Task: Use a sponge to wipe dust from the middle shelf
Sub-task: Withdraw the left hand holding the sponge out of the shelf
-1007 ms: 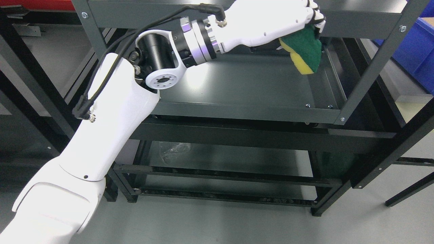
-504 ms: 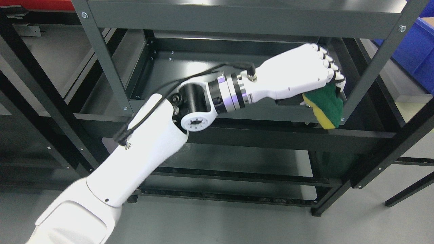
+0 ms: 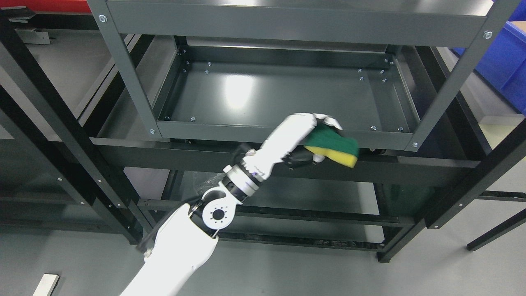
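Observation:
My left hand (image 3: 316,142) is shut on a green and yellow sponge (image 3: 335,146), green side up. It is held out in front of the dark metal rack, just below the front rim of the middle shelf (image 3: 279,135) and to the right of its middle. The sponge touches no shelf surface. The middle shelf tray (image 3: 271,96) lies open to view with nothing on it. My left arm comes up from the lower left. My right arm is not in view.
The rack's top shelf (image 3: 287,20) overhangs the tray. Angled posts stand at the left (image 3: 123,74) and right (image 3: 452,82). A lower shelf (image 3: 279,193) holds a crumpled clear bag (image 3: 207,181). A blue bin (image 3: 505,61) stands at the far right. A small white block (image 3: 45,284) lies on the floor.
My left hand has moved down in front of the rack with the sponge, from high on the right to below the shelf's front rim. The sponge now lies flat.

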You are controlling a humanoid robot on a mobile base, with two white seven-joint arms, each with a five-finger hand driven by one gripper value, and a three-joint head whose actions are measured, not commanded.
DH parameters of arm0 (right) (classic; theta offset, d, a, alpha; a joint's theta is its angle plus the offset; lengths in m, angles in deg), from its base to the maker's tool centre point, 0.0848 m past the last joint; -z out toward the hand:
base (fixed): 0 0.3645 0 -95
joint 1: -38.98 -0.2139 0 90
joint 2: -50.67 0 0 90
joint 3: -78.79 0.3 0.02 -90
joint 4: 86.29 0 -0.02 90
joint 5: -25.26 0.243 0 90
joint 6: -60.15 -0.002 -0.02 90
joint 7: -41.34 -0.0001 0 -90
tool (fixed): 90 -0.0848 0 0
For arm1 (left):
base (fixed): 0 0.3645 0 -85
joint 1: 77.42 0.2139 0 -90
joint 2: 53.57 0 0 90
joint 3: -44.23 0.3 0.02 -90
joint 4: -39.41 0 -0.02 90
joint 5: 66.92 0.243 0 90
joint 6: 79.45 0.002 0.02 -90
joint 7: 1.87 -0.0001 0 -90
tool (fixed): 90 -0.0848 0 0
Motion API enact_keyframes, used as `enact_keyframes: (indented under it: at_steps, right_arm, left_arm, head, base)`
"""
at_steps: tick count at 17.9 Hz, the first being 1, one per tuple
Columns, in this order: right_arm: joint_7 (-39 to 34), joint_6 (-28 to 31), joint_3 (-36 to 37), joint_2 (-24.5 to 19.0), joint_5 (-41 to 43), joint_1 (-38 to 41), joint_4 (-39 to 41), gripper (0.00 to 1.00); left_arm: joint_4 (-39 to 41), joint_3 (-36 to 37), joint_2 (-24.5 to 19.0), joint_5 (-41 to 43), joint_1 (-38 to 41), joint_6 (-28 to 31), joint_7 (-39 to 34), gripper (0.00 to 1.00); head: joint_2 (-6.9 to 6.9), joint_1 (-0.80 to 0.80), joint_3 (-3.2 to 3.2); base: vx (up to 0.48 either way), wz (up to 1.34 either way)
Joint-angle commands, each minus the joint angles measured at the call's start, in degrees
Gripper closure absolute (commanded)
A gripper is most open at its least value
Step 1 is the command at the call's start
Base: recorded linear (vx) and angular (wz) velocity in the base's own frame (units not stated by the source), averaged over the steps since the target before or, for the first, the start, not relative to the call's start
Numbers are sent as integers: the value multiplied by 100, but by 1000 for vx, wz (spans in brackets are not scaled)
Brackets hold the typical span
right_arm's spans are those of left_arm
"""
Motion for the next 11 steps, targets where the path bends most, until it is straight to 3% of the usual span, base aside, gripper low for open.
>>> enact_keyframes:
  at_steps: [1, 6, 11]
  right_arm:
    - [-1, -3, 2, 100, 0, 0, 100, 0]
    - [-1, -3, -7, 100, 0, 0, 100, 0]
    - [-1, -3, 2, 100, 0, 0, 100, 0]
  left_arm:
    - [724, -2197, -14, -1353, 993, 645, -395, 100]
    - [1832, -2207, -14, -1434, 2180, 663, -210, 100]
    - [1965, -2795, -14, -1442, 2190, 391, -237, 100]
  head:
    - [0, 0, 0]
    - [0, 0, 0]
    - [0, 0, 0]
  base:
    - [0, 0]
    - [0, 0]
    - [0, 0]
